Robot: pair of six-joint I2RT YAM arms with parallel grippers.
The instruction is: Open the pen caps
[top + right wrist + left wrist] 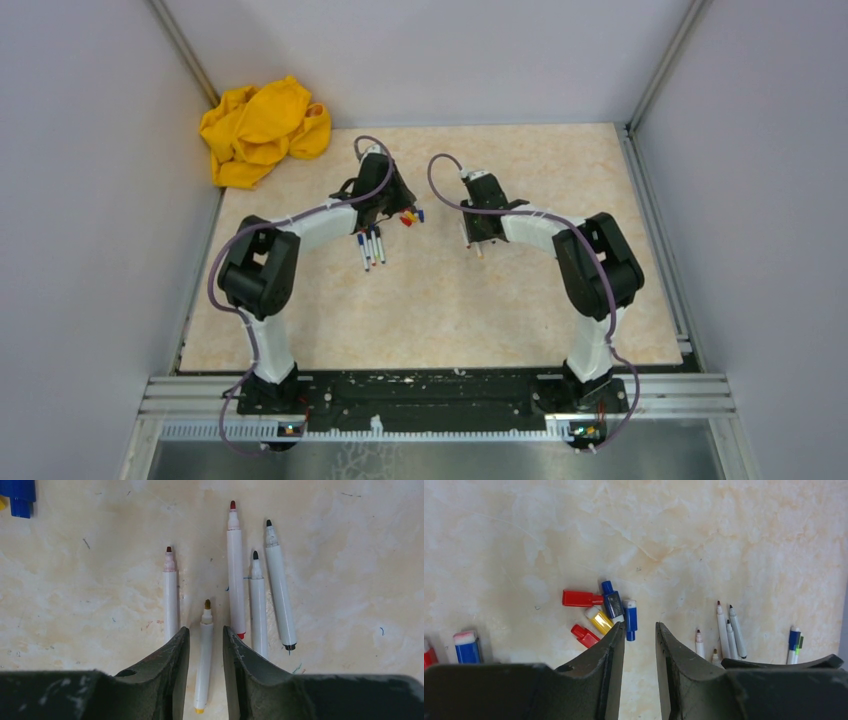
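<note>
Left wrist view holds the relation that matters. The left gripper point(640, 625) hovers with its fingers spread and nothing between them. The loose pen caps point(613, 604), red, yellow and blue, lie heaped on the table point(724, 540) just up and left of its left fingertip. Right of the fingers lies a row of bare-tipped pens point(722, 630). Beyond that row, at the lower right edge of the frame, is one blue-capped pen point(794, 642), its long axis nearly upright in the frame and its cap at the upper end. That looks like the next one to open. It lies well to the right of these fingers, so the right arm is probably the nearer.

In the right wrist view the right gripper point(205, 628) has its fingers parted astride a yellow-tipped pen point(204, 665) without pinching it. That pen runs straight up the frame, parallel to the fingers, and is already capless. The blue-capped pen does not show there.
</note>
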